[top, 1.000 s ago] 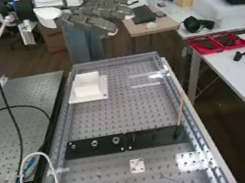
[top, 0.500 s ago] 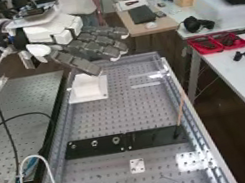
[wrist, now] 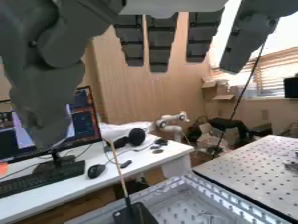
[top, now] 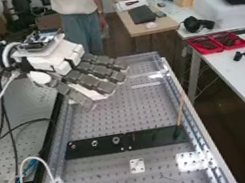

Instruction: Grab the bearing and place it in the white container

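Note:
In the high view the hand (top: pixel 94 79) is over the bench's far left part, its fingers straight and spread, holding nothing. The white container (top: pixel 104 93) lies behind and below the fingers, mostly hidden by them. Small round metal bearings (top: pixel 116 140) sit in a row on the left part of a black plate (top: pixel 154 137) across the middle of the bench, well nearer than the hand. In the wrist view the hand (wrist: pixel 161 42) has its fingers extended and the thumb apart from them, with nothing between.
A thin rod (top: pixel 181 110) stands up from the black plate's right end, also visible as a stick (wrist: pixel 118 170) in the wrist view. A small white plate (top: pixel 137 166) lies nearer. A white cable (top: pixel 51 172) loops at the bench's left edge; raised rails (top: pixel 191 113) border it.
The hand has come down and nearer from the upper left, its fingers now covering most of the white container. The bearings and black plate have stayed put.

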### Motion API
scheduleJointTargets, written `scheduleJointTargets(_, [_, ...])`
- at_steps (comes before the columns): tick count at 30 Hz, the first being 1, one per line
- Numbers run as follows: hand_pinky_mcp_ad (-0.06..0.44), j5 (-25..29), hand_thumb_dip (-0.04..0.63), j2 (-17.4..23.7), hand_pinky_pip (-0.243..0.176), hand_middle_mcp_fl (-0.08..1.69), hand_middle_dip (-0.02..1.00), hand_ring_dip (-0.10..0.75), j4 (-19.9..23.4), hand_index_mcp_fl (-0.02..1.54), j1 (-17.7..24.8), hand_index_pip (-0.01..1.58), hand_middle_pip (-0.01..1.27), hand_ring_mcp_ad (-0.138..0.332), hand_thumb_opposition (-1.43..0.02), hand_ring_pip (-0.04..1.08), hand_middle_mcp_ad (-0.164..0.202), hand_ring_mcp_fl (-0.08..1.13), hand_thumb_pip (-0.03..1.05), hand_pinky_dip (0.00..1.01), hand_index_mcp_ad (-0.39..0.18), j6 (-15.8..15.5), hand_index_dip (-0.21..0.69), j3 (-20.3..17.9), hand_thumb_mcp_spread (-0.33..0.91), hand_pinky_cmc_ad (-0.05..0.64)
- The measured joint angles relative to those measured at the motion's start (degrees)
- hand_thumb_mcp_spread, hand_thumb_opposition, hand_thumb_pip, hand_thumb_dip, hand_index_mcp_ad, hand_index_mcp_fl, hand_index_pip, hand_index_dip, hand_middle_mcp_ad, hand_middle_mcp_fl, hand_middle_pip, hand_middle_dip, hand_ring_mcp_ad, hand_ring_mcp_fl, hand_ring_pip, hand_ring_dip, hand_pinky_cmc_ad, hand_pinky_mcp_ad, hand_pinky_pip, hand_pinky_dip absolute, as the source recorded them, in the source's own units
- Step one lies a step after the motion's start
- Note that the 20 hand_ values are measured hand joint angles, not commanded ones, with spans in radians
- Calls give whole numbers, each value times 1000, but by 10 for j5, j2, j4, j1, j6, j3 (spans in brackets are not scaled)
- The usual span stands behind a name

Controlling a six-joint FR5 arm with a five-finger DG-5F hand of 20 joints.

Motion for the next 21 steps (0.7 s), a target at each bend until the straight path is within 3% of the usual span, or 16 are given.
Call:
scheduleJointTargets(5, [281,38,188,-16,-63,42,175,59,46,133,14,503,126,164,-757,101,45,3,555,265,-24,6,110,-22,339,312])
scheduleJointTargets(11, [281,62,206,-42,-63,5,175,59,52,155,21,771,126,164,-775,103,45,3,557,265,-40,33,113,-28,335,312])
scheduleJointTargets(21, [278,89,225,-92,-75,3,171,59,51,106,22,1028,126,164,-805,96,44,0,559,264,-51,75,159,-27,354,346])
